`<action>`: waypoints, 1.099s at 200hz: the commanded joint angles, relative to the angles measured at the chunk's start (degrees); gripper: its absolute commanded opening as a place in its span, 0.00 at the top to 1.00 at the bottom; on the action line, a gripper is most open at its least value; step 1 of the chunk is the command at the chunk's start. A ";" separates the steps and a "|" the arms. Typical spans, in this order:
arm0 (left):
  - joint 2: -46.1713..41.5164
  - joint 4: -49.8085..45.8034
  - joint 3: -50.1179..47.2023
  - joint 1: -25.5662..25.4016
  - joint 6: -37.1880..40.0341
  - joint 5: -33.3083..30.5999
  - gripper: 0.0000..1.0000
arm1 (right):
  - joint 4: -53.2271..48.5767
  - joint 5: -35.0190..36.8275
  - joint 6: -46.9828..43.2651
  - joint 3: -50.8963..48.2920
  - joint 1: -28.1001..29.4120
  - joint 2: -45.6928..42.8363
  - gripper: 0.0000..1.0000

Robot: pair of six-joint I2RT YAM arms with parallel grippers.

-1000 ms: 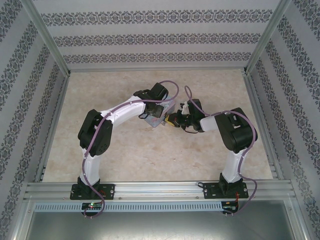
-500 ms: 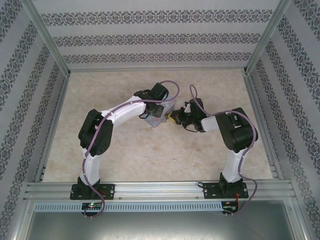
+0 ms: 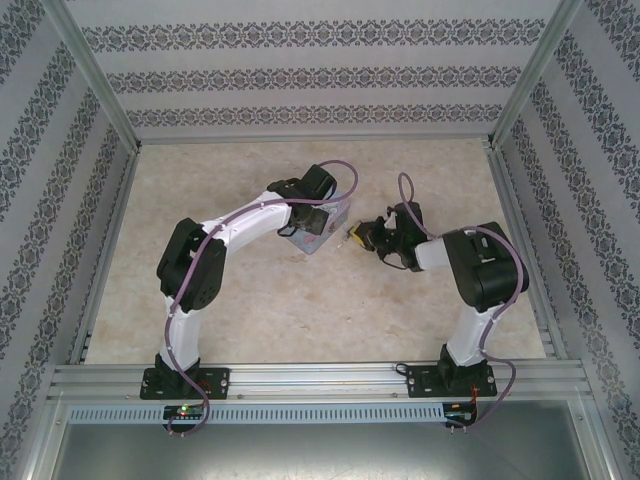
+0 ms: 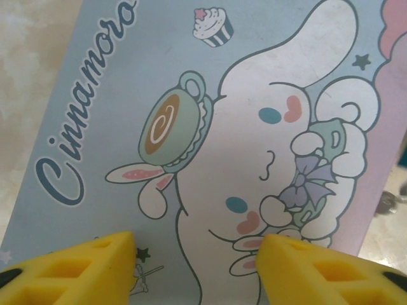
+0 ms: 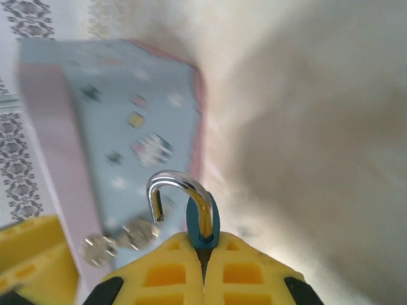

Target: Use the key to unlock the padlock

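A: While the right gripper (image 5: 203, 246) stands closed on the padlock (image 5: 203, 221) just to the right of the tin (image 4: 89, 76), which step does the robot seem to be at?

B: Likely the end of the unlocking. The blue body is pinched edge-on between the yellow fingertips. The shackle (image 5: 170, 181) arches up with one leg in the body and the other end apparently free, though the view is blurred.

A: And the key?

B: Small silvery pieces that look like the key (image 5: 138, 235) hang at the padlock, clear of the tin. It still sits in the lock.

A: What of the left gripper (image 4: 198, 249)?

B: It hovers over the tin's printed lid, its fingers (image 4: 95, 260) partly spread, with nothing between them. Whether they press on the lid cannot be told.

A: So what does the next move call for?

B: Probably a check that the shackle swings clear. If it does, the padlock only needs setting down beside the tin. If not, that thin key has to be turned again in the lock, which takes a fine pinch.
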 commanded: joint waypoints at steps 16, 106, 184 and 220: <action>-1.37 -5.48 -3.90 -0.35 -1.54 10.56 0.32 | 1.18 -1.02 -1.96 -5.56 -2.24 -4.08 0.76; -29.10 1.80 -13.14 10.56 -5.27 5.66 0.04 | -39.89 7.04 -20.28 -0.19 -10.88 -34.19 0.02; -45.85 26.35 -38.89 24.86 1.92 -13.10 0.00 | -51.65 45.33 -41.49 12.86 -15.95 -39.50 0.02; -46.38 38.93 -50.26 30.18 6.52 -15.83 0.00 | -39.03 51.12 -52.93 5.84 -15.97 -38.21 0.02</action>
